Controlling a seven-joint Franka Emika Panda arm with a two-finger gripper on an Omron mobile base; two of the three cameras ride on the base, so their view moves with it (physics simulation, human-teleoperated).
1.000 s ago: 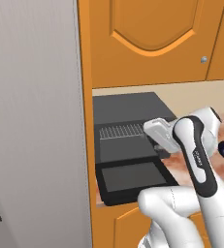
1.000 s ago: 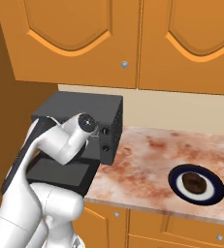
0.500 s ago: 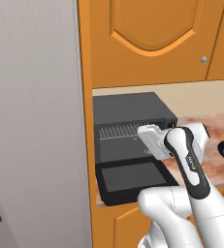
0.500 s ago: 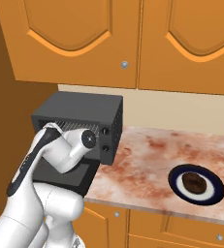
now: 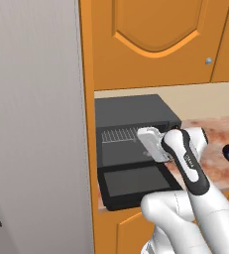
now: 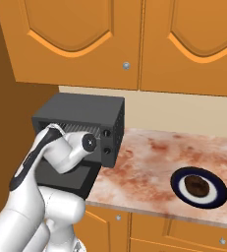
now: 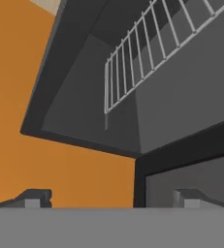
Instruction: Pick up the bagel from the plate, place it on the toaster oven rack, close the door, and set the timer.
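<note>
While bagel (image 6: 197,185) sits on plate (image 6: 178,188), toaster oven rack (image 5: 120,134) bare.

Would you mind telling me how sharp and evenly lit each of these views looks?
Left base view: flat light, toaster oven rack crisp. Right base view: the bagel on the plate slightly soft, no glare. Hand view: rolled, cavity dim, the gripper fingertips blurry.

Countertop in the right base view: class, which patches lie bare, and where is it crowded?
Bare: the marbled counter between the toaster oven and the plate. Crowded: the oven front, where the arm and gripper hang over the open door near the rack.
</note>
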